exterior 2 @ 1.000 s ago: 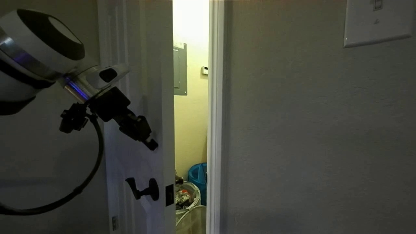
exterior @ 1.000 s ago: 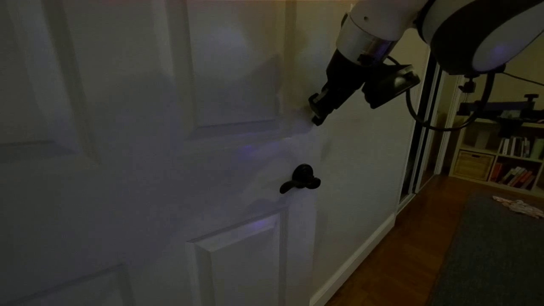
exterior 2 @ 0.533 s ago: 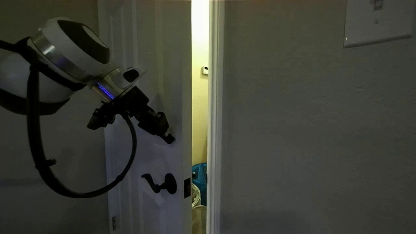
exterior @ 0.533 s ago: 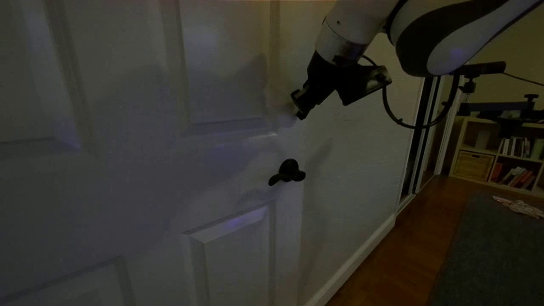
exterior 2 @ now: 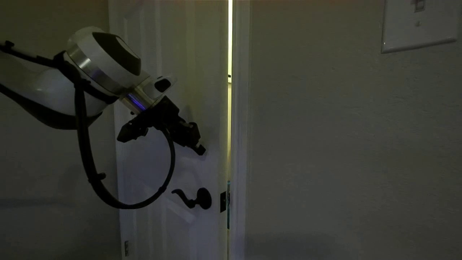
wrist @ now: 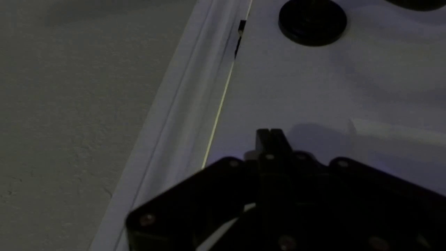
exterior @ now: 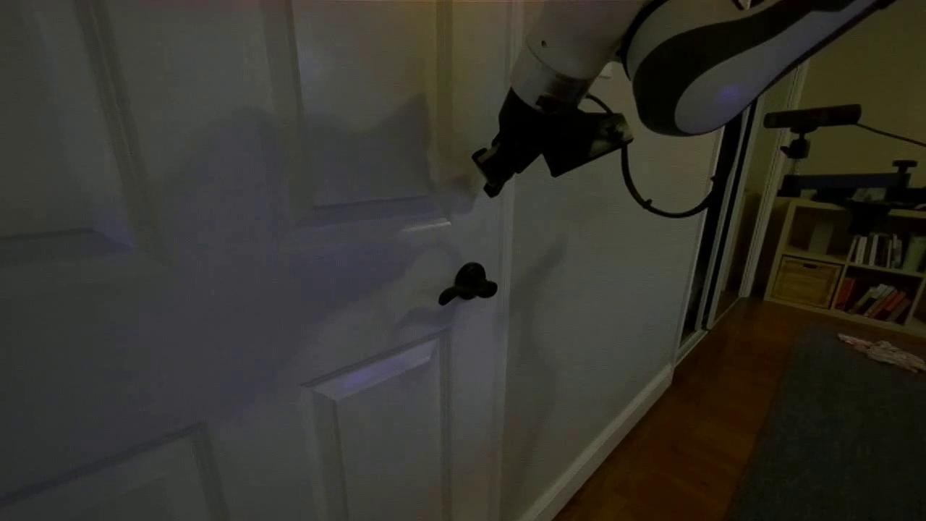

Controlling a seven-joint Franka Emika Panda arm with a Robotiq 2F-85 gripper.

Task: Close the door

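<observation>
The door [exterior: 217, 325] is large and white with raised panels. It also shows in an exterior view [exterior 2: 202, 90] and the wrist view [wrist: 296, 87]. It stands slightly ajar, with a thin strip of light between its edge and the frame. Its black lever handle [exterior: 470, 282] sits below my gripper [exterior: 492, 189]; the handle shows too in an exterior view [exterior 2: 203, 198]. My gripper is shut and empty, its fingertips [wrist: 270, 130] together. The tips are at the door's face near its free edge and appear to touch it; exact contact is hard to tell.
The white door frame [exterior 2: 240, 144] stands beside the door's free edge, with plain wall [exterior 2: 325, 144] and a light switch [exterior 2: 418, 25] beyond. A dark latch plate [exterior 2: 223, 201] is on the door edge. A bookshelf [exterior: 839, 315] and a rug [exterior: 832, 434] are farther off.
My shut gripper has moved toward the frame and the door has swung with it. The wide opening, where bins showed, has narrowed to a thin lit strip.
</observation>
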